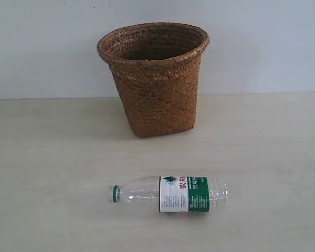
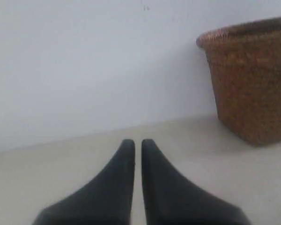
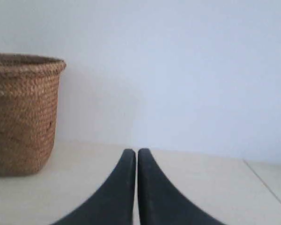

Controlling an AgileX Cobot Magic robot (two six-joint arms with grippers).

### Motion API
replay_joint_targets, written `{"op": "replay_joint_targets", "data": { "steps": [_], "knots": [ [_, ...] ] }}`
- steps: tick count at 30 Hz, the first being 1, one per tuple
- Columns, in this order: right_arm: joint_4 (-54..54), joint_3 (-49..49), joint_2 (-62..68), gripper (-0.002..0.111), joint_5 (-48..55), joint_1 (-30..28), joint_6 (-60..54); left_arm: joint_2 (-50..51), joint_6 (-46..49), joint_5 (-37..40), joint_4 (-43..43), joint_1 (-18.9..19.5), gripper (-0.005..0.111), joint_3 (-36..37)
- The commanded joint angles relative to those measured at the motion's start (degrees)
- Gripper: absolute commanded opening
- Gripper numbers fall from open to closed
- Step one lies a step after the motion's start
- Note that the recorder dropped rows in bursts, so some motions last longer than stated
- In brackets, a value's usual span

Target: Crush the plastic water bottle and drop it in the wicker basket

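Observation:
The plastic water bottle [image 1: 168, 194] lies on its side near the front of the table, green cap pointing left, uncrushed, its green-and-white label toward the right. The wicker basket [image 1: 154, 79] stands upright behind it, by the wall. Neither gripper shows in the exterior view. In the left wrist view my left gripper [image 2: 137, 143] is shut with nothing between its black fingers, well above the table, and the wicker basket [image 2: 253, 84] stands off to one side. My right gripper [image 3: 136, 152] is likewise shut and empty, with the wicker basket [image 3: 21, 112] at the frame's edge. The bottle is out of both wrist views.
A pale wooden table [image 1: 52, 157] runs back to a plain white wall [image 1: 42, 47]. A seam in the table top [image 3: 267, 185] shows in the right wrist view.

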Motion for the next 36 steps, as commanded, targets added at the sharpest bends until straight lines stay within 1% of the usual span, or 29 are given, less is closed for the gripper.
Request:
{"op": "replay_joint_targets", "data": {
  "steps": [1, 4, 8, 11, 12, 13, 14, 15, 16, 17, 18, 20, 22, 25, 28, 31, 33, 35, 36],
  "knots": [
    [-0.64, -0.42, 0.06, 0.0, -9.28, -0.09, 1.23, 0.19, -0.14, -9.29, -0.01, -0.28, 0.004, -0.25],
    [-0.64, -0.42, 0.06, 0.0, -10.24, -0.09, 8.05, 0.19, -1.63, -11.97, -0.01, -0.28, 0.004, -0.25],
    [-0.4, -0.42, 0.06, 0.0, -14.5, -0.09, 15.21, 0.19, -14.99, -15.99, -0.01, -0.28, 0.004, -0.25],
    [-0.62, -1.41, 0.06, 0.0, -16.35, -0.09, 17.71, 0.19, -26.35, -22.52, 1.05, -0.28, 0.004, -0.25],
    [-0.62, -3.93, 1.68, 0.0, -16.09, -0.09, 17.58, 0.19, -31.02, -28.37, 2.14, -0.28, 0.004, -0.25],
    [-0.62, -5.54, 3.13, 0.0, -15.97, -0.09, 17.46, 0.19, -32.24, -31.32, 2.56, -0.28, 0.004, -0.25],
    [-0.62, -8.69, 6.72, 0.0, -15.55, -0.09, 17.23, 0.42, -33.45, -31.81, 2.56, -0.28, 0.004, -1.6],
    [-0.7, -10.81, 8.84, 0.0, -15.55, -0.09, 17.02, 1.76, -33.43, -30.51, 2.56, -0.28, 0.004, -3.21],
    [-1.01, -13.62, 12.45, 0.0, -15.55, -0.09, 16.6, 4.32, -33.43, -27.86, 2.56, -0.28, 0.004, -6.54],
    [-1.04, -16.13, 15.8, 0.0, -15.47, -0.09, 16.24, 6.78, -33.43, -27.0, 3.23, -0.28, 0.004, -8.79],
    [-1.14, -18.84, 19.74, 0.0, -14.97, -0.09, 15.48, 10.67, -33.3, -26.58, 4.88, -0.28, 0.004, -11.89],
    [-1.4, -21.51, 24.14, 0.0, -14.51, -0.09, 14.75, 15.6, -33.3, -26.58, 6.91, -0.28, 0.004, -15.37],
    [-2.45, -24.8, 28.35, 0.0, -13.16, -0.09, 14.75, 21.36, -33.3, -26.58, 8.04, -0.28, 0.004, -18.7],
    [-3.64, -29.32, 34.89, 0.0, -10.62, -0.09, 14.75, 29.27, -33.58, -24.4, 8.41, -0.28, 0.004, -24.05],
    [-5.28, -34.15, 40.27, 0.0, -6.69, -0.09, 14.49, 36.74, -33.76, -23.19, 12.56, -0.28, 0.004, -28.32],
    [-6.15, -38.72, 45.51, 0.0, -2.08, -0.09, 12.56, 43.81, -36.79, -20.76, 18.23, -0.28, 0.004, -32.36],
    [-6.46, -42.26, 49.14, 0.0, 2.41, -0.09, 11.08, 48.78, -37.34, -16.54, 23.47, -0.28, 0.004, -35.44],
    [-6.46, -45.35, 52.36, 0.0, 7.13, 0.03, 9.39, 53.43, -37.34, -9.91, 28.89, -0.28, 0.004, -38.66],
    [-6.46, -46.87, 54.05, 0.0, 9.0, 0.03, 8.58, 55.62, -37.34, -7.69, 30.14, -0.62, 0.004, -40.1]
  ]
}}
